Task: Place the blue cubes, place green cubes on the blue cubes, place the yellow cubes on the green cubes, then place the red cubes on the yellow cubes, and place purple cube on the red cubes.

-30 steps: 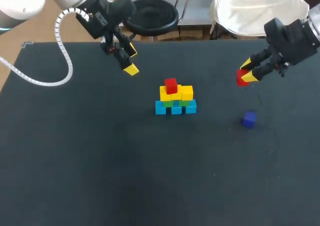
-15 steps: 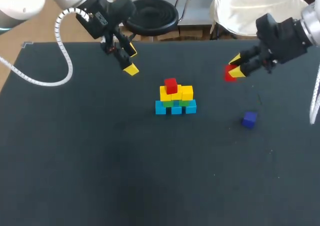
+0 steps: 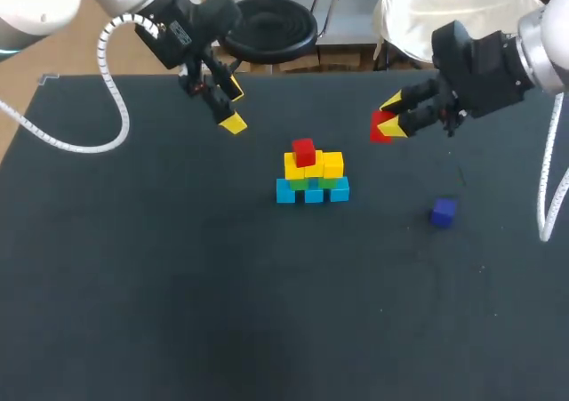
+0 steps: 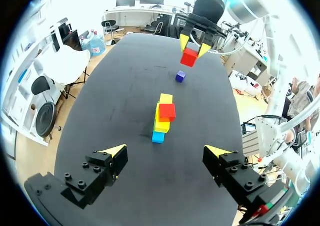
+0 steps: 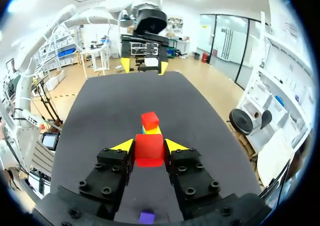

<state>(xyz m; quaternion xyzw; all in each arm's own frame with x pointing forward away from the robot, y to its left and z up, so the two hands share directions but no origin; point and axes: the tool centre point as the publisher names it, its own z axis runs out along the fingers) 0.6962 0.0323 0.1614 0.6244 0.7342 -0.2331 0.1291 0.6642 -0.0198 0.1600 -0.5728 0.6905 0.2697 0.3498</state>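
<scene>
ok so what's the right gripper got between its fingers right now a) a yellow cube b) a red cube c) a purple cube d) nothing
B: in the right wrist view the right gripper has both fingers pressed against opposite sides of a red cube, while the purple cube lies on its own on the table.

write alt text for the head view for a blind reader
The right gripper holds a red cube in the air, right of a cube pyramid on a black table: blue base, then green, yellow, and a second red cube on top. A purple cube lies alone nearby; the left gripper hangs open.
</scene>
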